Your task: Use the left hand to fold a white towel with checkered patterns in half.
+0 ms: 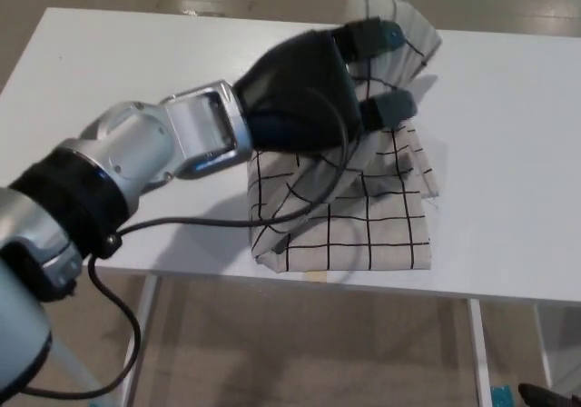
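The towel [363, 221] lies on the near right part of the white table [508, 153], its near edge almost flush with the table's front rim. I have its left side lifted and carried across to the right, so a flap is bunched up in the air at the far right, above the flat layer. My left hand [313, 89] is releasing that flap, with its dark fingers [388, 109] spread apart. The fingers are at a gathered fold, not a clean edge. Only a dark tip of the right hand shows.

I see two risks. As I let go while the flap is this crumpled, it will likely land twisted, with the edges not matching the layer below. And since the cloth sits so near the front rim, any drag toward me as I release it could pull it off the table.

A black cable [182, 216] from the forearm hangs across the towel's left edge and could snag the fold there. Otherwise the tabletop around the towel is bare, so nothing blocks the flap's fall.
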